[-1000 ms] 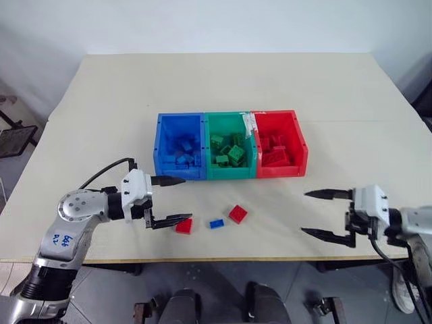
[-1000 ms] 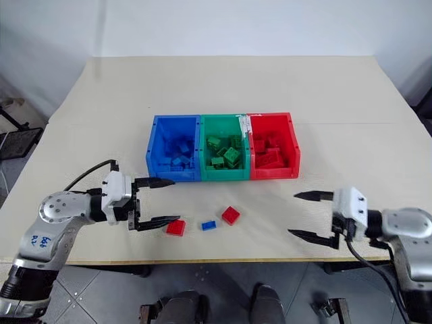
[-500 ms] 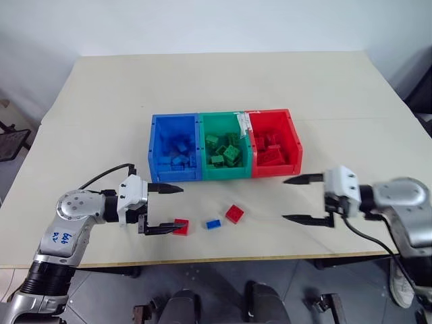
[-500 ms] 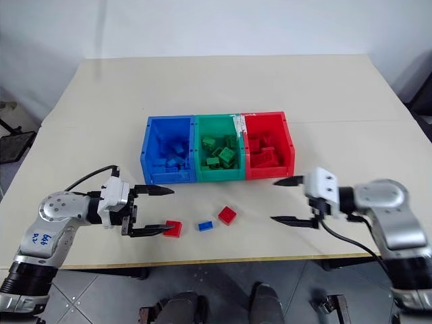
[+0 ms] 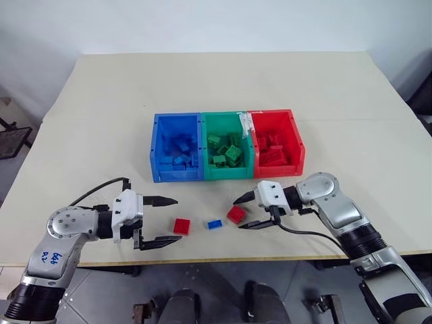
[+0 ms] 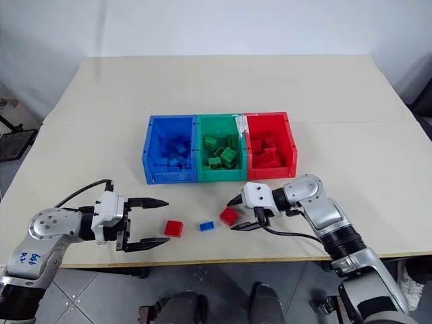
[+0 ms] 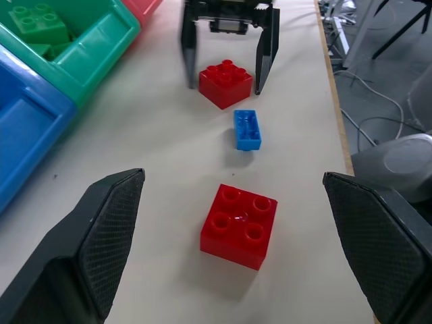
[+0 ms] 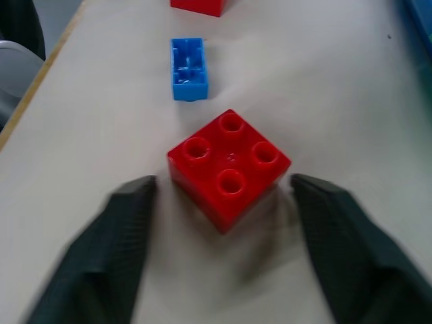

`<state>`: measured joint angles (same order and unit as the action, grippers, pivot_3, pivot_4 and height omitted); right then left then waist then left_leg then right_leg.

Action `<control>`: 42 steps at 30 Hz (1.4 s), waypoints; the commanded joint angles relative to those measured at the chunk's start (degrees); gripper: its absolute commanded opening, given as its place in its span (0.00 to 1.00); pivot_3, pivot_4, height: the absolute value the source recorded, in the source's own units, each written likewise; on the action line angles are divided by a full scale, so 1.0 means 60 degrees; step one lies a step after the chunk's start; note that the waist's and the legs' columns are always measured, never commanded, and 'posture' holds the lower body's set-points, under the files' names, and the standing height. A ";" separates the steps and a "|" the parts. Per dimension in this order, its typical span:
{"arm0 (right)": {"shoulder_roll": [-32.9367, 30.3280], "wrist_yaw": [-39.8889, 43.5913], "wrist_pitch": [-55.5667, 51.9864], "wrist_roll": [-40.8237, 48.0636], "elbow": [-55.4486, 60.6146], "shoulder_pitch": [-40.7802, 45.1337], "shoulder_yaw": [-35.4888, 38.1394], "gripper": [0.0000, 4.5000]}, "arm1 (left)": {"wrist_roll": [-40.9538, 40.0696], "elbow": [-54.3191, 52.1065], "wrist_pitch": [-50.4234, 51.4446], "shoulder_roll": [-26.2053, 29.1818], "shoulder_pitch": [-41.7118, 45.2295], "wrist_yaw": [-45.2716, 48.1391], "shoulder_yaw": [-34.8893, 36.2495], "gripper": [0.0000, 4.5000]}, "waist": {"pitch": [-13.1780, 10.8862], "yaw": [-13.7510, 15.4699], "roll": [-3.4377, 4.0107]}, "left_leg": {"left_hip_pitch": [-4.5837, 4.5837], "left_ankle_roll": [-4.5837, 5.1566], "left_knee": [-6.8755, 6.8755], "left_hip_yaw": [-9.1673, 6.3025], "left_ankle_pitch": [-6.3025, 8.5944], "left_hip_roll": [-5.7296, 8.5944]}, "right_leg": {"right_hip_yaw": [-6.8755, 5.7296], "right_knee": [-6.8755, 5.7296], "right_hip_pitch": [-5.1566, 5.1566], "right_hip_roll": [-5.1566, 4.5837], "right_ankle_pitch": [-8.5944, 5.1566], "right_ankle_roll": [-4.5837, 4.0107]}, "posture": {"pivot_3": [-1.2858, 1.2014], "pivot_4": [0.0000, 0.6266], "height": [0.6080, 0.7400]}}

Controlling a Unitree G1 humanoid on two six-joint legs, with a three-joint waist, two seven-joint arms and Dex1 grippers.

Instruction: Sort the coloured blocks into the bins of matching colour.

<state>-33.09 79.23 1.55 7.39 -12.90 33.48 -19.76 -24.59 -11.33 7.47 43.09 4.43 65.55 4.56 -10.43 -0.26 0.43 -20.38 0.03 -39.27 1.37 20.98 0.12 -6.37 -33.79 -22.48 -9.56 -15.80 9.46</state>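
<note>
Right fingers (image 5: 244,210) arrived, straddling red block (image 5: 236,214)

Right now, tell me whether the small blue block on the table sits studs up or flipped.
Flipped: the small blue block shows its hollow underside, no studs, lying between the two red blocks.

Right tool (image 5: 245,212) now astride red block (image 5: 236,214), narrower.

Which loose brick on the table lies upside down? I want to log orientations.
The small blue plastic brick, lying between the two red square bricks: its hollow underside faces up, while theirs show studs.
</note>
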 commanded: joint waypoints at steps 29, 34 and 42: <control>0.0026 -0.5427 -0.3023 0.1688 -0.0331 0.1537 0.4493 0.39 | -0.0260 -0.0182 0.0556 -0.1380 0.1308 -0.1972 0.0199 1.00 | 0.0001 0.0011 -0.0002 | -0.0002 -0.0001 0.0012 0.0014 0.0002 0.0002 | 0.0007 -0.0004 -0.0015 -0.0001 0.0002 -0.0003 | 0.52 0.24 1.00; -0.0158 -0.4753 -0.2632 0.1985 0.0177 0.1134 0.4662 0.77 | -0.0164 -0.0315 0.0531 -0.1268 0.1168 -0.1945 0.0204 1.00 | 0.0001 0.0010 -0.0001 | -0.0006 -0.0001 0.0010 0.0014 0.0002 0.0002 | 0.0007 -0.0002 -0.0015 -0.0001 0.0002 -0.0003 | 0.52 0.24 1.00; -0.1712 -0.1831 -0.2959 0.3426 0.2622 -0.1370 0.4798 0.99 | -0.0583 0.0153 0.0728 -0.0447 0.0864 -0.1139 0.0831 1.00 | 0.0001 0.0043 -0.0002 | -0.0007 0.0000 0.0011 0.0011 0.0003 -0.0002 | 0.0000 0.0004 -0.0013 -0.0001 0.0002 -0.0003 | 0.52 0.24 1.00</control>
<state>-41.78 64.83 -15.58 25.42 -1.28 26.77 7.72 -26.70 -10.27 11.91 38.99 10.25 56.82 7.16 -10.42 0.00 0.42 -20.42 0.03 -39.20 1.44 21.00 0.11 -6.37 -33.78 -22.56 -9.56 -15.78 9.45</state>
